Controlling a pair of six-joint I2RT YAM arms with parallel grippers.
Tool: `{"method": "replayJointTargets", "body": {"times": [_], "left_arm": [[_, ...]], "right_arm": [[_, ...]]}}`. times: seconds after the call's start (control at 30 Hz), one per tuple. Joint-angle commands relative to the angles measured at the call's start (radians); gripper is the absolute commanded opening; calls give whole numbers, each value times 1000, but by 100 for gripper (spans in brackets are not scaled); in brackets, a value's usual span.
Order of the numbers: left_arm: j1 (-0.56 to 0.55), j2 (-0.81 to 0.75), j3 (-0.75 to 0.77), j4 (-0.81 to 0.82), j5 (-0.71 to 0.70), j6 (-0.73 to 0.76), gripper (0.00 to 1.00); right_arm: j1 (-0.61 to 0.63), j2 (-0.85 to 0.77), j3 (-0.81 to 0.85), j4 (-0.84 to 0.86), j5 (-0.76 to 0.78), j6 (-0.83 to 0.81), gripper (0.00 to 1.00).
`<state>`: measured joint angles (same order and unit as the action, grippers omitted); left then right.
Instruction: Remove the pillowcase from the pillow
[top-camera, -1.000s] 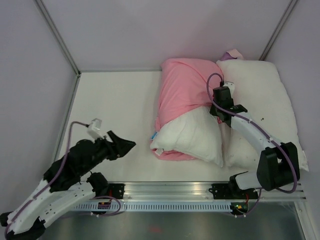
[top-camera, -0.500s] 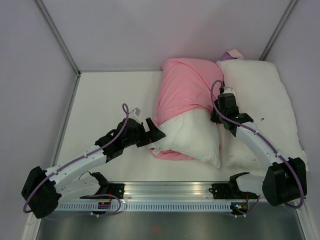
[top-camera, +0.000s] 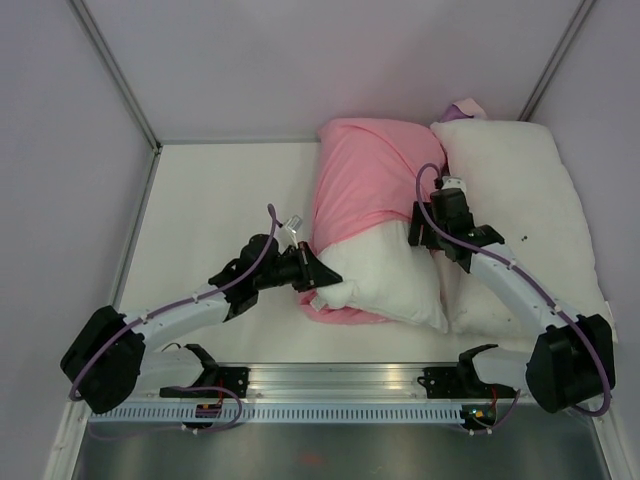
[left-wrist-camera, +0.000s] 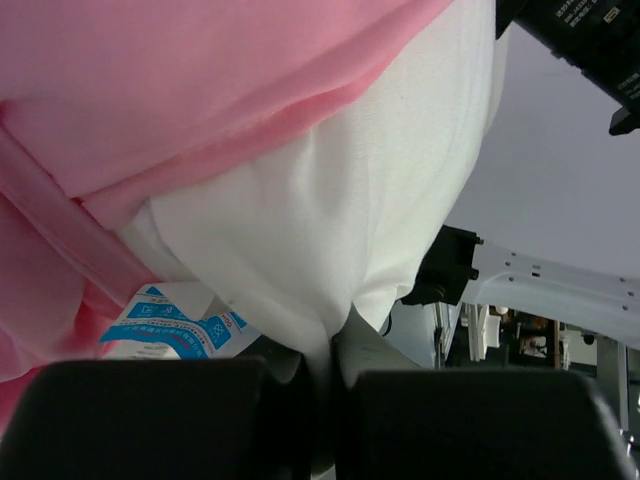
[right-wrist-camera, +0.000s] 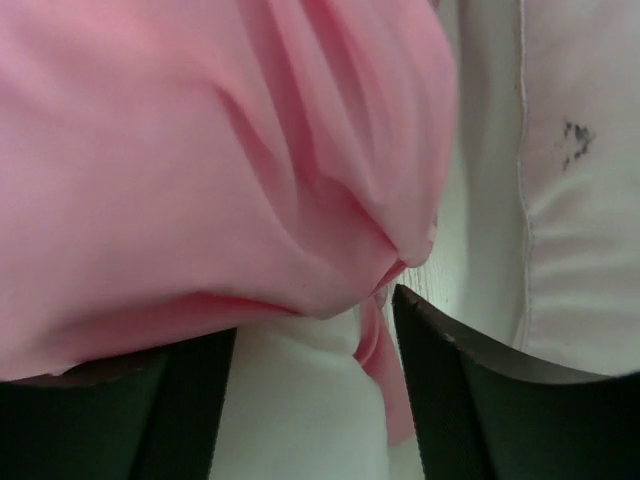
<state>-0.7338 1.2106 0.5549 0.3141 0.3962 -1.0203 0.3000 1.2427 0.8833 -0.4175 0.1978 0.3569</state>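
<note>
The pink pillowcase (top-camera: 362, 180) lies mid-table, covering the far half of the white pillow (top-camera: 385, 275), whose near end sticks out. My left gripper (top-camera: 318, 281) is at the pillow's near left corner. In the left wrist view its jaws (left-wrist-camera: 335, 375) are shut on a fold of the white pillow (left-wrist-camera: 330, 220), beside a blue-and-white tag (left-wrist-camera: 165, 325) and outside the pillowcase (left-wrist-camera: 200, 90). My right gripper (top-camera: 420, 236) is at the pillowcase's right edge. It stands open (right-wrist-camera: 315, 385), with the pink hem (right-wrist-camera: 385, 345) and white pillow (right-wrist-camera: 300, 410) between its fingers.
A second white pillow (top-camera: 520, 200) with small dark specks (right-wrist-camera: 573, 140) lies against the right side of the first. A small purple thing (top-camera: 463, 105) sits behind it. Walls close the left, back and right; a metal rail (top-camera: 340, 385) runs along the near edge.
My left arm swung in from the left to the pillow's corner and shut on it. My right gripper, shut at the pillowcase's edge before, has opened.
</note>
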Motion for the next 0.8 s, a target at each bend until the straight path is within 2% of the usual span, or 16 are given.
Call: {"method": "replayJointTargets", "body": {"times": [0.0,0.03,0.07,0.27,0.5,0.67,0.77], "left_arm": [[-3,-71,-21,68,116,-61,2],[-3,-86,-26,51,116,-57,2],[-3,-100,-32,18,110,-49,2],[2,-193,-21,-131,47,-4,2],[8,-259,60,-295,43,51,2],[16,-321,54,-334,29,57,2],[17,-344,36,-334,32,55,2]], "right_arm": [[71,-35,98,-102,108,-28,87],[124,-57,123,-134,129,-39,95],[157,-69,172,-142,141,-50,98],[391,-42,354,-144,23,-156,98],[643,60,361,-158,219,-338,98],[715,55,321,-127,305,-426,98],[723,21,243,-20,308,-476,98]]}}
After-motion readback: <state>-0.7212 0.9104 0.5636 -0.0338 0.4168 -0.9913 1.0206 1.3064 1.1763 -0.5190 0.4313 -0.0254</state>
